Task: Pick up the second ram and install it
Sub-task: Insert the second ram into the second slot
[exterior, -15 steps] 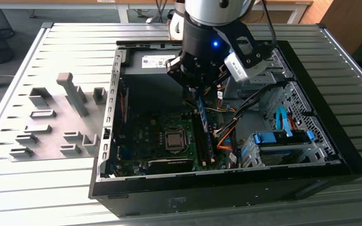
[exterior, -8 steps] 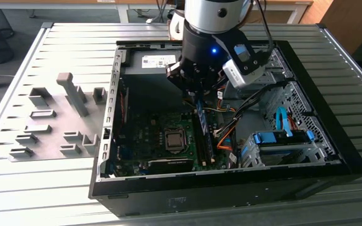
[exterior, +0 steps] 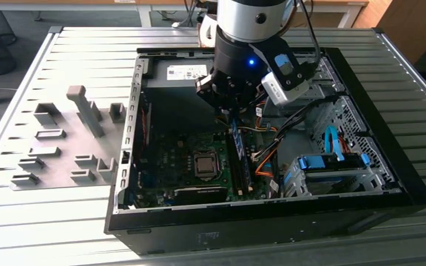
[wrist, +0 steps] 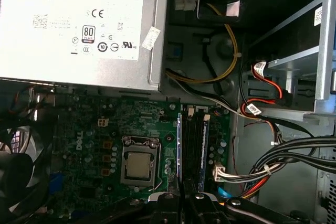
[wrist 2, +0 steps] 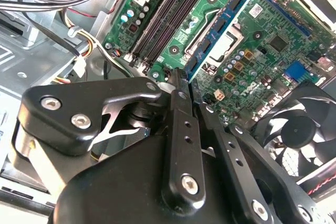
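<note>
— Where is the second ram [wrist: 179, 145]?

— On edge along the memory slots [wrist: 195, 145] of the motherboard [exterior: 176, 160], just right of centre in the exterior view, inside the open computer case [exterior: 272, 227].

— And your gripper [exterior: 228, 108]?

— Mine hangs directly over that stick. My fingers [wrist 2: 181, 108] are drawn together, clamped on its upper edge.

From the exterior view we look down at an angle on the open computer case [exterior: 272, 210] and the slatted table [exterior: 65, 205]. In the first wrist view we face straight down, close to the motherboard [wrist: 100, 129]. The second wrist view looks obliquely past the tool [wrist 2: 184, 90]. All three share the memory slots [wrist: 195, 145].
</note>
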Robot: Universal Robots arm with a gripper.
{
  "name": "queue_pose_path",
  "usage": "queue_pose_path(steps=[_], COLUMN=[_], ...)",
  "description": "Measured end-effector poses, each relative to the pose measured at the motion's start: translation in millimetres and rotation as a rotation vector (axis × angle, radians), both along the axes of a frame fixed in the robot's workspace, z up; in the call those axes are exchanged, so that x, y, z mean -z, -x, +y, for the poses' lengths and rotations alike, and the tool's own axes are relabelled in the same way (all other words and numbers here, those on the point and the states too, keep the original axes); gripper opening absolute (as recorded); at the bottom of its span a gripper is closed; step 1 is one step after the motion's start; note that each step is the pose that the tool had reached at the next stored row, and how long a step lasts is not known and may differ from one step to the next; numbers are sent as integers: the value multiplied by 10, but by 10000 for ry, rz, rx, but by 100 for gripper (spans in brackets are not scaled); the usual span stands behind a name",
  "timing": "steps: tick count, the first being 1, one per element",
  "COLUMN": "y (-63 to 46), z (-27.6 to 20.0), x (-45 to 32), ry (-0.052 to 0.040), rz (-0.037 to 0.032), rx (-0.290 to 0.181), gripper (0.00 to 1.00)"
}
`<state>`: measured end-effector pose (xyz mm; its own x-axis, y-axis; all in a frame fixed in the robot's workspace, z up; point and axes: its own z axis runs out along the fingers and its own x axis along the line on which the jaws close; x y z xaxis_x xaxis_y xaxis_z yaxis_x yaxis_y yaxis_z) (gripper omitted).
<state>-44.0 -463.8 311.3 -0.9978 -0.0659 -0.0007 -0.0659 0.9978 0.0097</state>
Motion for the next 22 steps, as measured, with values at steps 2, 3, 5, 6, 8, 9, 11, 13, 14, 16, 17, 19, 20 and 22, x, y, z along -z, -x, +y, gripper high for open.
queue_pose_path(steps=[2, 3, 5, 6, 8, 9, 11, 13, 14, 16, 17, 19, 20, 22], y=[0, 0, 0, 0, 1, 0, -5, -15, -17, -17, -17, -17, -17, -17], z=[0, 0, 0, -2, -8, -9, -9, -9, -9, -9, -9, -10, -9, -9], x=[0, 0, 16, 29, 65, 83, 120, 155, 174, 210, 218, 219, 219, 220], ry=[1, 1, -3, 0, 1, 0, 1, 1, 0, 0, 0, 3, 3, 1], rz=[0, 0, -2, 0, 0, -1, 0, 0, 0, -1, 0, 1, 1, 0], rx=[0, 0, 1, 0, 1, 0, -1, 11, 19, 34, 36, 36, 37, 37], gripper=[14, 14, 14, 14, 14, 14, 14, 14, 14, 14, 14, 14, 14, 14])
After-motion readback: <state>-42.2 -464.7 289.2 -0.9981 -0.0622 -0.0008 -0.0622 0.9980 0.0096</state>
